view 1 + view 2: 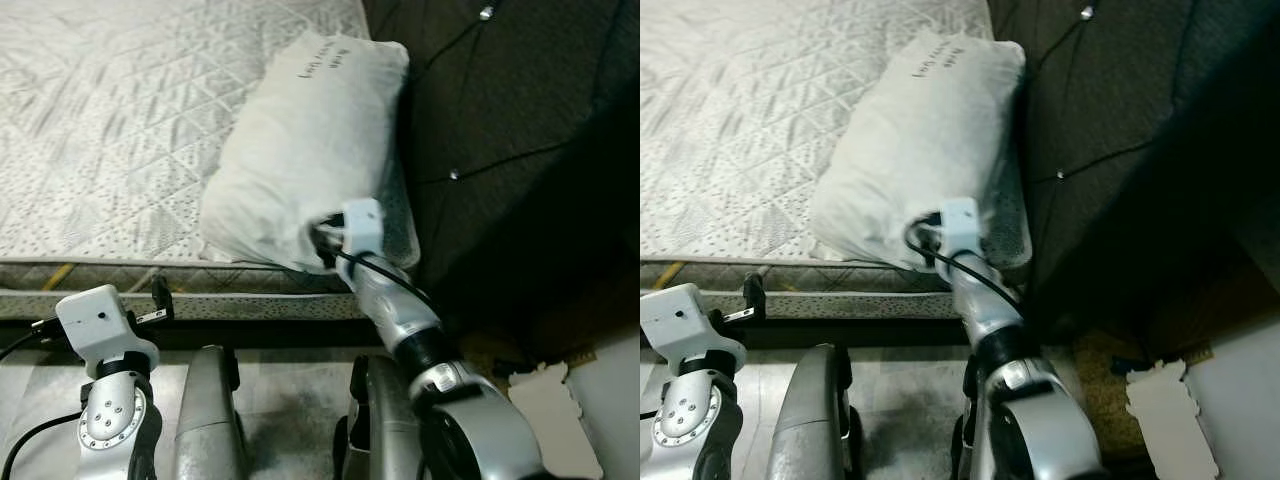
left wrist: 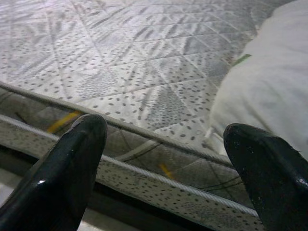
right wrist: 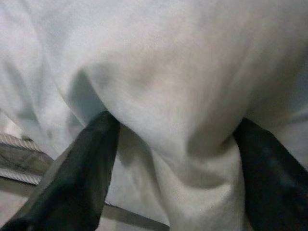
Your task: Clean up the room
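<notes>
Currently a white pillow [image 1: 305, 150] lies on the bed's right side, along the mattress [image 1: 120, 120] edge and against the dark tufted headboard [image 1: 500, 130], its near end overhanging the mattress border slightly. That near end is gripped by the right pincer [image 1: 328, 240]: in the right wrist view the two black fingers [image 3: 82, 173] are seen pressed into the fabric on either side of a gathered fold, so the pincer is clamped on the pillow. The left pincer [image 1: 158, 300] is held low before the mattress side, its fingers [image 2: 67, 168] spread apart with nothing between them. The grip appears to take in mostly cover cloth rather than filling; if the pillow is pulled or lifted from here, the loose case could slide through the fingers or stretch, and the heavier body could sag and drag over the mattress edge to the floor. A tug toward the headboard could also wedge it into the gap there. The pillow is soft and plump, oblong, with a matte, creased cotton-like case bearing some small dark handwriting near its far end. The mattress is quilted in a diamond pattern with grey speckles and corded piping along its border. The headboard looks like dark padded upholstery with shiny button studs. A pale jagged-edged scrap [image 1: 545, 395] lies on the floor on the right.
</notes>
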You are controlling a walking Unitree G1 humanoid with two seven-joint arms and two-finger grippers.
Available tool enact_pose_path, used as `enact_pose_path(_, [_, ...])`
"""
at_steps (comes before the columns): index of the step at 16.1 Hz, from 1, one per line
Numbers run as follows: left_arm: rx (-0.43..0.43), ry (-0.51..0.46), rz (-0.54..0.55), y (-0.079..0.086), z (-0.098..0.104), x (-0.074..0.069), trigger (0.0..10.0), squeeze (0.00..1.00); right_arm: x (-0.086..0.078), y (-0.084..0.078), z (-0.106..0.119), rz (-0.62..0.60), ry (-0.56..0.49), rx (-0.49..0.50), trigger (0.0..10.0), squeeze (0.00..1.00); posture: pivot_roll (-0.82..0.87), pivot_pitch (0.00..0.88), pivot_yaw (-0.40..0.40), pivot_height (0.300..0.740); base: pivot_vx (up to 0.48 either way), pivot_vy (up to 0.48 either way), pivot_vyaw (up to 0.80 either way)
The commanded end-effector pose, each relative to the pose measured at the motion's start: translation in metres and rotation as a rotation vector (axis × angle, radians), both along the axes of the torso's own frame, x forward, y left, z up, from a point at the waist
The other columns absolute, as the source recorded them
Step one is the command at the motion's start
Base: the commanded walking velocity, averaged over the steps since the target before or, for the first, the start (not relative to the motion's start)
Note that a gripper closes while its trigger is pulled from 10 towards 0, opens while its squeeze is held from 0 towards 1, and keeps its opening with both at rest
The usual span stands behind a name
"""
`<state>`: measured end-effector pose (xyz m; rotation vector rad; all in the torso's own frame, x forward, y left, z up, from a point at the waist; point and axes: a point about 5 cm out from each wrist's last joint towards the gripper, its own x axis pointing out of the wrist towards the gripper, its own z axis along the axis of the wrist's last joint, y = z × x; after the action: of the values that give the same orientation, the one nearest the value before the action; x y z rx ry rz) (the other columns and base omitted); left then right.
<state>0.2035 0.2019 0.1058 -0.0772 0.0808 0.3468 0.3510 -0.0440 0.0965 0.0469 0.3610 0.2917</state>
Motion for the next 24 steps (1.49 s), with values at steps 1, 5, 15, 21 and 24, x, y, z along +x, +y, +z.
enact_pose_path(1, [0.013,0.004,0.014,0.001,0.002,-0.003,10.0,0.00,0.000,0.022,0.007,0.021,0.007,0.062,0.0,0.00,0.11,0.170,-0.072,0.595,0.000,0.000,0.00])
enact_pose_path(5, [0.018,0.001,0.019,0.002,0.004,-0.003,10.0,0.00,0.007,0.021,0.012,-0.019,0.000,0.102,0.0,0.00,0.12,0.179,-0.071,0.595,0.000,0.000,0.00])
enact_pose_path(15, [0.027,-0.007,0.029,0.005,0.008,0.000,10.0,0.00,0.039,-0.031,0.039,-0.088,-0.140,-0.008,0.0,0.00,0.13,0.167,-0.065,0.595,0.000,0.000,0.00])
enact_pose_path(21, [0.040,-0.014,0.029,0.009,0.010,0.003,10.0,0.00,0.061,-0.095,0.080,-0.228,-0.236,-0.100,0.0,0.00,0.13,0.153,-0.053,0.595,0.000,0.000,0.00])
enact_pose_path(24, [0.053,-0.017,0.034,0.013,0.012,0.004,10.0,0.00,0.068,-0.126,0.110,-0.340,-0.310,-0.122,0.0,0.00,0.14,0.142,-0.049,0.595,0.000,0.000,0.00])
